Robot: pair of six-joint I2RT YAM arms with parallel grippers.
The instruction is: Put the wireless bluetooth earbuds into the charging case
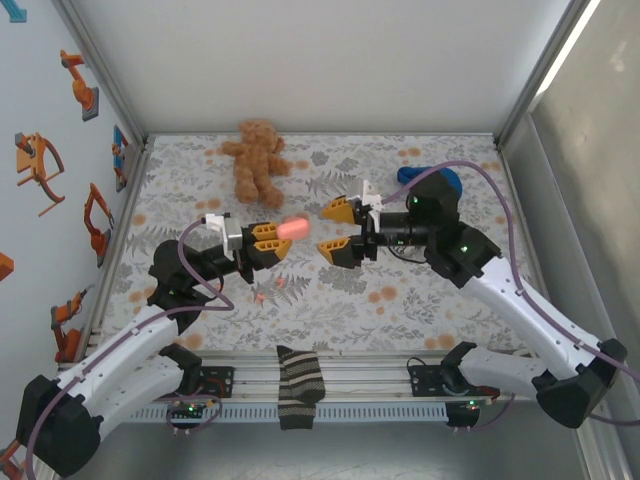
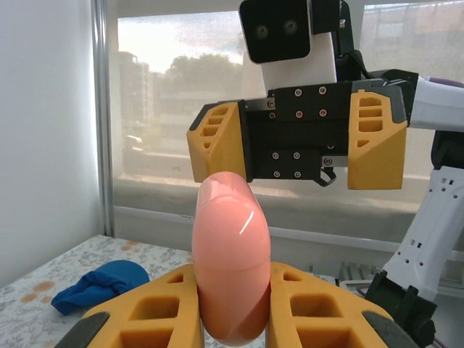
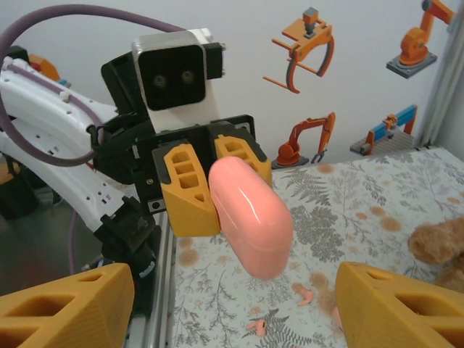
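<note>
Earbuds lie loose on the table near the arms, none loaded yet, and just beyond them the left gripper pinches the shut-looking pink charging case in mid-air while the right gripper faces it, spread wide and empty.

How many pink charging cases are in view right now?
1. The charging case is clamped between the left gripper's fingers, held above the table, facing the open right gripper. Others may be hidden behind the arms.
</note>
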